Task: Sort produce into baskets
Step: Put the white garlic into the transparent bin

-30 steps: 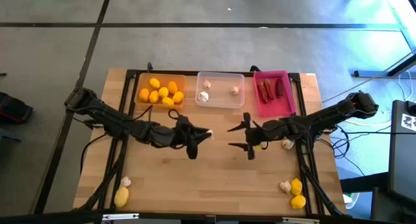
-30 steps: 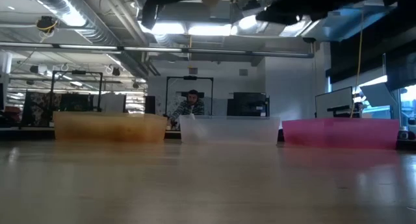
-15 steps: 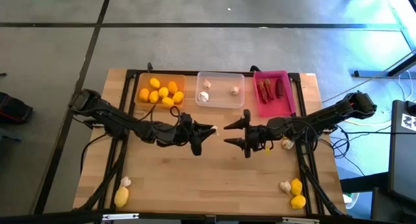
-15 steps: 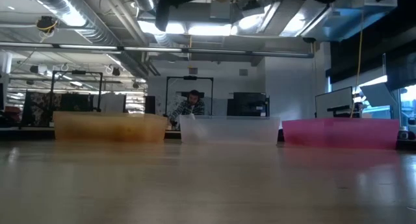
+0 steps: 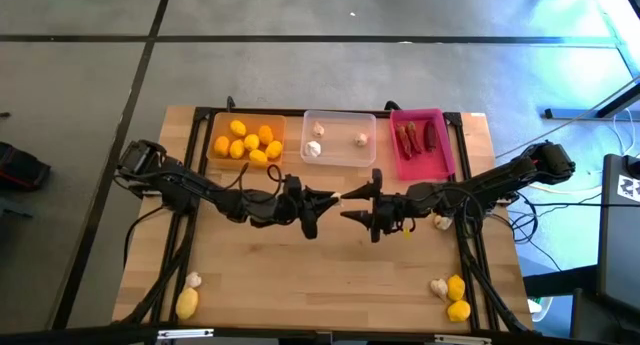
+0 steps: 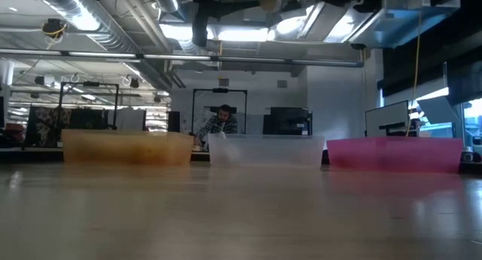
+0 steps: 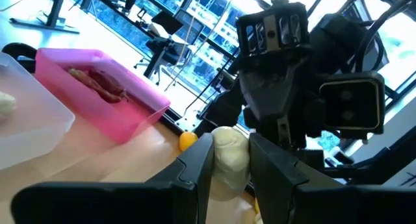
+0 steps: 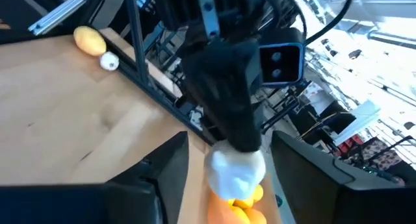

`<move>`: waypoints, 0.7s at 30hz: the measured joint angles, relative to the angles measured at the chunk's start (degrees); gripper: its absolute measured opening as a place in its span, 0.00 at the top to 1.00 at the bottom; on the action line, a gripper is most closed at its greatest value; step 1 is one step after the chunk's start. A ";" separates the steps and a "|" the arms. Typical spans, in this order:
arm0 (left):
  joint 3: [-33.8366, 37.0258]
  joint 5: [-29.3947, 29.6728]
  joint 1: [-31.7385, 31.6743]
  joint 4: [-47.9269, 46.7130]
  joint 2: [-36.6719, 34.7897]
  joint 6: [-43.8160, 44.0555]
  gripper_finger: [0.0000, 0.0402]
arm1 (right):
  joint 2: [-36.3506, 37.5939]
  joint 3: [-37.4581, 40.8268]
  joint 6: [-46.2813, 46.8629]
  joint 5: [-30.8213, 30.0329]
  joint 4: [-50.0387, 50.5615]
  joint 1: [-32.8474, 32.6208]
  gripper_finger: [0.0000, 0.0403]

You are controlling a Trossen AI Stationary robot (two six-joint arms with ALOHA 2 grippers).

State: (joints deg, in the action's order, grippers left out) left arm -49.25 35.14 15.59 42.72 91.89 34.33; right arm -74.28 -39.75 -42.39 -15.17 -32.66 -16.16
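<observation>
My left gripper [image 5: 328, 196] is shut on a whitish garlic bulb [image 7: 229, 160] in the air over the table's middle. My right gripper [image 5: 350, 202] faces it from the right. It is open, with its fingers on either side of the bulb [image 8: 235, 171] and a gap on each side. The orange tray [image 5: 215, 155] holds lemons, the clear tray [image 5: 338, 157] garlic, and the pink tray [image 5: 420, 171] chilies. All three stand along the far edge. My left gripper pinches the garlic bulb by its two sides [image 7: 218, 162] between its two fingers. The fingers lie about level and point toward the table's right. The bulb is lifted clear of the table and sticks out past the fingertips [image 7: 198, 160].
A garlic bulb [image 5: 193, 280] and a lemon [image 5: 187, 303] lie at the near left corner. A garlic bulb [image 5: 438, 286] and two lemons [image 5: 457, 297] lie at the near right. A garlic bulb [image 5: 441, 222] lies by my right arm. A person [image 6: 221, 123] sits beyond the table.
My left gripper has carried the garlic bulb toward the table's right, clear of the table. My right gripper has moved toward the table's left, still open, until its fingers stand around the bulb.
</observation>
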 joint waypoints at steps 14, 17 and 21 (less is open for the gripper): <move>0.00 0.00 0.04 0.00 0.01 0.07 0.78 | 0.01 0.02 0.02 -0.73 1.70 0.07 0.74; 0.00 0.00 0.04 0.01 0.01 0.09 0.78 | 0.00 0.02 0.02 -0.73 1.68 0.07 0.76; 0.00 0.00 0.04 0.00 0.01 0.12 0.78 | 0.00 0.02 0.02 -0.73 1.68 0.07 0.77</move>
State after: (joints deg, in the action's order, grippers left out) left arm -49.25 35.14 15.64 42.72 91.90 34.44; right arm -74.28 -39.72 -42.37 -15.90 -30.98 -16.10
